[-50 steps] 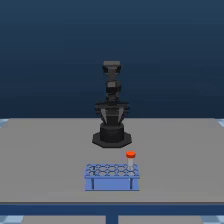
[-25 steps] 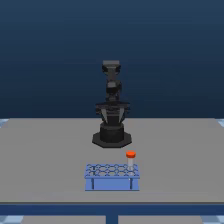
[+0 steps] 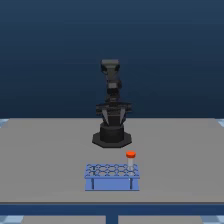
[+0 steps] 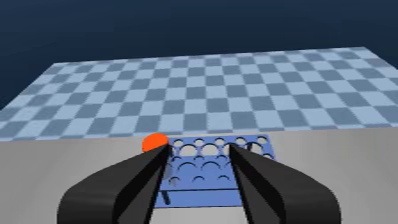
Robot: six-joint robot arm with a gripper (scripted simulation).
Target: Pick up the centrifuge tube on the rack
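Note:
The light-blue rack stands on the grey table in front of the black arm's base. The centrifuge tube stands upright in a far corner hole on the exterior view's right, its orange-red cap above the rack top. In the wrist view the rack lies beyond my fingers, and the tube's cap shows just past one black fingertip. My gripper is open, nothing between its fingers, held above and behind the rack. In the exterior view the gripper hangs folded over the base.
The arm's base sits mid-table behind the rack. The grey table ends in a front edge just below the rack. Beyond the table is a blue checkered floor.

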